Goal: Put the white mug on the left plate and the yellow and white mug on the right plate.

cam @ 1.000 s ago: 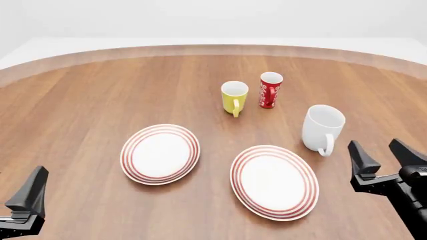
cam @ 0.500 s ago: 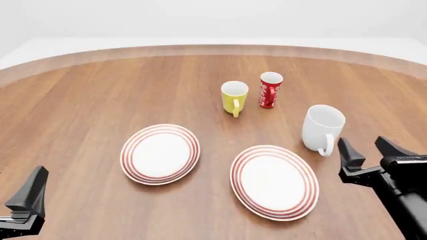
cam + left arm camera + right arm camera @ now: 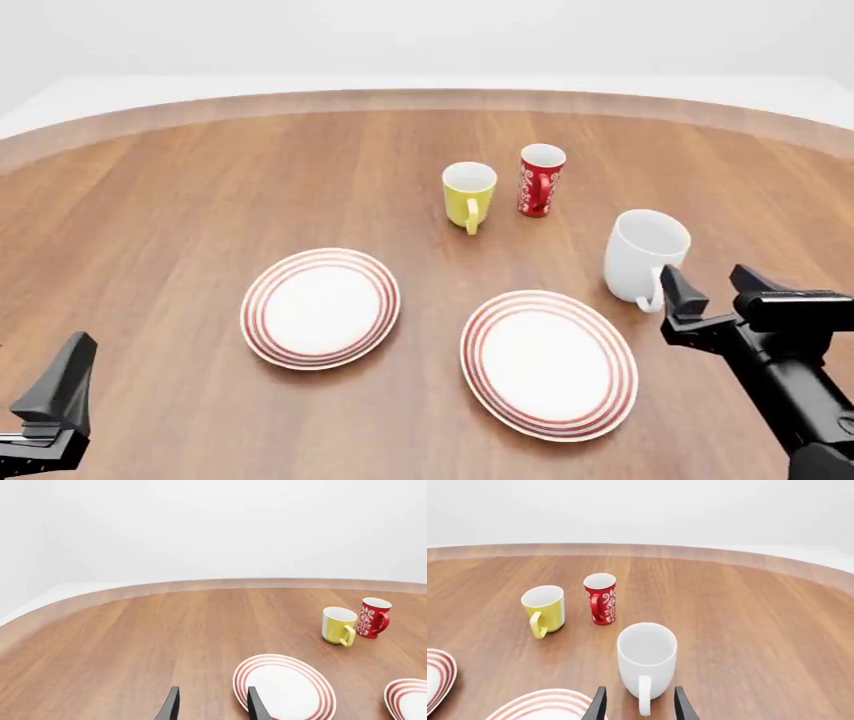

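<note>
Nearest the camera in the front view, the left gripper (image 3: 60, 400) sits at the bottom left corner, above bare wood and well clear of everything; in its wrist view two dark, tapered fingertips (image 3: 171, 706) stand apart with nothing between them. The right gripper (image 3: 721, 290) is at the right side, fingers spread and empty, just short of the white mug (image 3: 643, 255); the wrist view shows its fingertips (image 3: 598, 705) flanking the mug's loop handle without closing on it.

The right plate (image 3: 549, 362) lies flat near the front, a smooth white disc with red concentric rings on the rim. The left plate (image 3: 320, 306) lies a little further back and to the left, alike in pattern, with a strip of open wood between the two. Neither plate carries anything.

The white mug stands upright on the table (image 3: 200, 200), just beyond the right plate's far right rim, glossy and plain, handle turned toward the camera. Open wood lies to its right.

Further back, the yellow and white mug (image 3: 469, 194) stands upright near the table's middle, yellow outside and pale inside, handle facing forward. Just beside it on the right is a tall red cup (image 3: 539, 180) with a white pattern, apart from it by a narrow gap.

The table is straight-edged, wood-grained brown with a paler edge band running across the back; wide bare surface lies on the left and behind the cups.
</note>
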Tool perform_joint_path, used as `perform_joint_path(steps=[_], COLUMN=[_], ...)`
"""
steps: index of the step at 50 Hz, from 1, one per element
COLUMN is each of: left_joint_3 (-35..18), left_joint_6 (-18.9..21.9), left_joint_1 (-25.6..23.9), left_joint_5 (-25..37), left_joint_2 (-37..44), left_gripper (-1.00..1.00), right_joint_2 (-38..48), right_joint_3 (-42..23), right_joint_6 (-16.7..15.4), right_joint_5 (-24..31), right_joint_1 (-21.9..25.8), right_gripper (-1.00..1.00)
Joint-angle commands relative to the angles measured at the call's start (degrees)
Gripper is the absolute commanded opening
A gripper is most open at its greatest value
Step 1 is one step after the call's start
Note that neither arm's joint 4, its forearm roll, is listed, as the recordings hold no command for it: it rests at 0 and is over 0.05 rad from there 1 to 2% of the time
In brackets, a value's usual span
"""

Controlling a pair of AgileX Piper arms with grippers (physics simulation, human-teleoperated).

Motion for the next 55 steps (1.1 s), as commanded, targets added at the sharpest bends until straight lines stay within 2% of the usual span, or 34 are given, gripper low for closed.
perform_joint_path(steps=[1,9,10,55], left_joint_3=[0.00,0.00,0.00,0.00], left_joint_6=[0.00,0.00,0.00,0.00], left_joint_1=[0.00,0.00,0.00,0.00], left_joint_5=[0.00,0.00,0.00,0.00], left_joint_2=[0.00,0.00,0.00,0.00], left_gripper=[1.00,1.00,1.00,1.00], right_joint_2=[5.21,10.34,14.70,24.82], right_joint_3=[-1.90,-3.04,-4.83,-10.22], right_joint_6=[0.46,1.37,2.87,4.81], right_joint_5=[-2.39,-5.02,-5.59,-5.65], right_joint_1=[-0.26,-0.78,-1.80,-1.35], right_gripper=[1.00,1.00,1.00,1.00])
